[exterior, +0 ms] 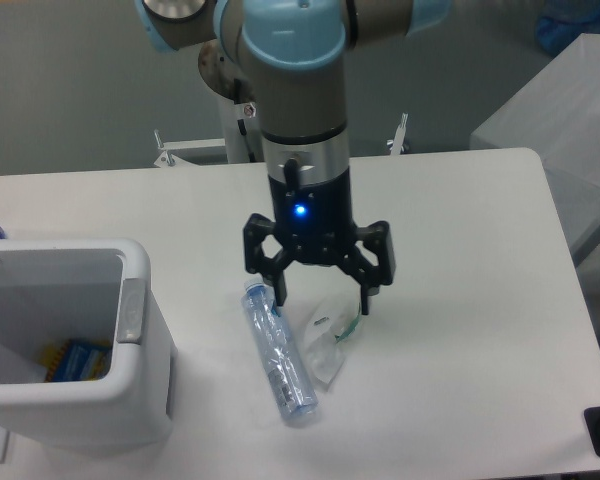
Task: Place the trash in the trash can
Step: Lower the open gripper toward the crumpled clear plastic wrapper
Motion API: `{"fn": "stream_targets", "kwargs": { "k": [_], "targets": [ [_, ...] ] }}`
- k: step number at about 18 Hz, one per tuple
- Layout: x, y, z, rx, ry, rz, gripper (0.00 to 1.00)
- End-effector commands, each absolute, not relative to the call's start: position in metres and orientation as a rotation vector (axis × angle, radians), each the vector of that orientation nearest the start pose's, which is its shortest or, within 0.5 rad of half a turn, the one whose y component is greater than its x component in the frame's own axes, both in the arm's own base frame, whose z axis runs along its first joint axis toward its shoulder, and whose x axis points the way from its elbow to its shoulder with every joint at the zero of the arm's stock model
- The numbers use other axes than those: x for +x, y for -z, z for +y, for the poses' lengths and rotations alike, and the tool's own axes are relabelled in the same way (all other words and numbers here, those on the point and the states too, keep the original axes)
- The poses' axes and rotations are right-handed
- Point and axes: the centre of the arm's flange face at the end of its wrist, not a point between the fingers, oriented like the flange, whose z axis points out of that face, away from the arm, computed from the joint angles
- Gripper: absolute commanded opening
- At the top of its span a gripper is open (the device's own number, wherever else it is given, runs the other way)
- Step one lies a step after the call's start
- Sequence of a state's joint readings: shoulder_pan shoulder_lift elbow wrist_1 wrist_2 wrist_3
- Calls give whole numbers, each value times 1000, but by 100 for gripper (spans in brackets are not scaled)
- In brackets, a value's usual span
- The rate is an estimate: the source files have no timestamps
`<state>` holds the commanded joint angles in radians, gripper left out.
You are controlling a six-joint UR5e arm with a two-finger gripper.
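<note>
Closest sits the white trash can (65, 405). Slantwise down points the gripper (320, 298), fingers wide apart over the bottle (277, 352) and wrapper (328, 350).

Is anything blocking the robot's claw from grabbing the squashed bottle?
Nothing visible does. The black two-finger gripper hangs open right above the crushed clear plastic bottle and the crumpled clear wrapper. The table between them and the white plastic bin looks bare too.

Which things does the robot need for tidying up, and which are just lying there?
For the job:
- crushed bottle
- crumpled wrapper
- white trash can
- gripper, open above the trash

Just there:
- blue and yellow packet already inside the can
- white table
</note>
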<state>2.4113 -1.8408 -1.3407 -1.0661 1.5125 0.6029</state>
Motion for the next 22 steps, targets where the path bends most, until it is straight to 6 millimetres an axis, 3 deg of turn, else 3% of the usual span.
{"fn": "stream_targets", "kwargs": {
  "k": [4, 9, 16, 19, 22],
  "targets": [
    [-394, -499, 522, -2735, -358, -331, 100],
    [-405, -466, 512, -2769, -307, -373, 100],
    [-396, -396, 505, -2847, -237, -372, 100],
    [-384, -357, 495, -2942, -195, -93, 100],
    [-381, -334, 488, -2974, -184, 172, 100]
  ]
}}
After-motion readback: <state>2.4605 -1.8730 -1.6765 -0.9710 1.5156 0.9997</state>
